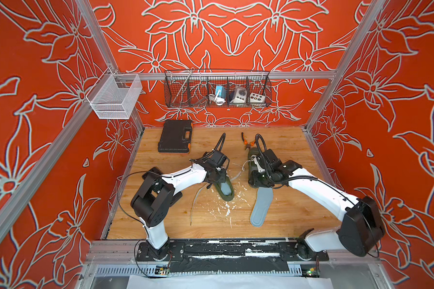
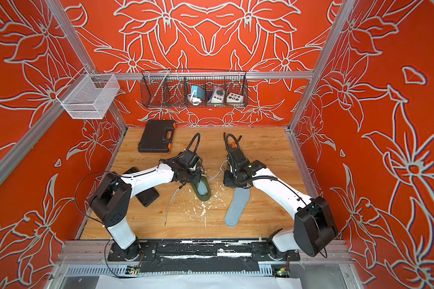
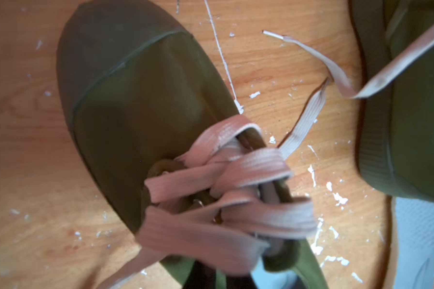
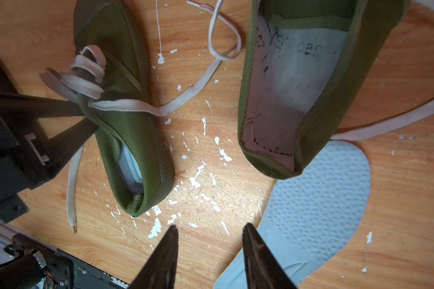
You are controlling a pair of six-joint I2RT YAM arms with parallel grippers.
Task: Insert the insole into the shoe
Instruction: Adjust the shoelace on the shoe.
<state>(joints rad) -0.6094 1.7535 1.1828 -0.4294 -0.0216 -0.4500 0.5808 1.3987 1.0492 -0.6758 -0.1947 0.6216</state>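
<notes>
Two green canvas shoes lie on the wooden table. The left shoe (image 1: 229, 197) (image 3: 140, 100) has a pale blue lining showing in its heel opening. My left gripper (image 4: 90, 117) (image 1: 219, 180) is shut on its upper edge beside the laces. The right shoe (image 4: 348, 75) (image 1: 252, 152) lies mostly under my right arm, and its inside is bare. A loose grey-blue insole (image 1: 261, 207) (image 2: 236, 210) (image 4: 318, 200) lies flat, one end touching that shoe's heel. My right gripper (image 4: 210, 226) hangs open over bare wood beside the insole, holding nothing.
A black tool case (image 1: 175, 136) sits at the back left, and orange-handled pliers (image 1: 247, 142) lie behind the right shoe. Loose laces (image 4: 186, 97) trail between the shoes. A thin pale cord (image 1: 194, 205) and white flecks (image 1: 223, 202) lie near the front. Wire baskets (image 1: 217, 90) hang on the back rail.
</notes>
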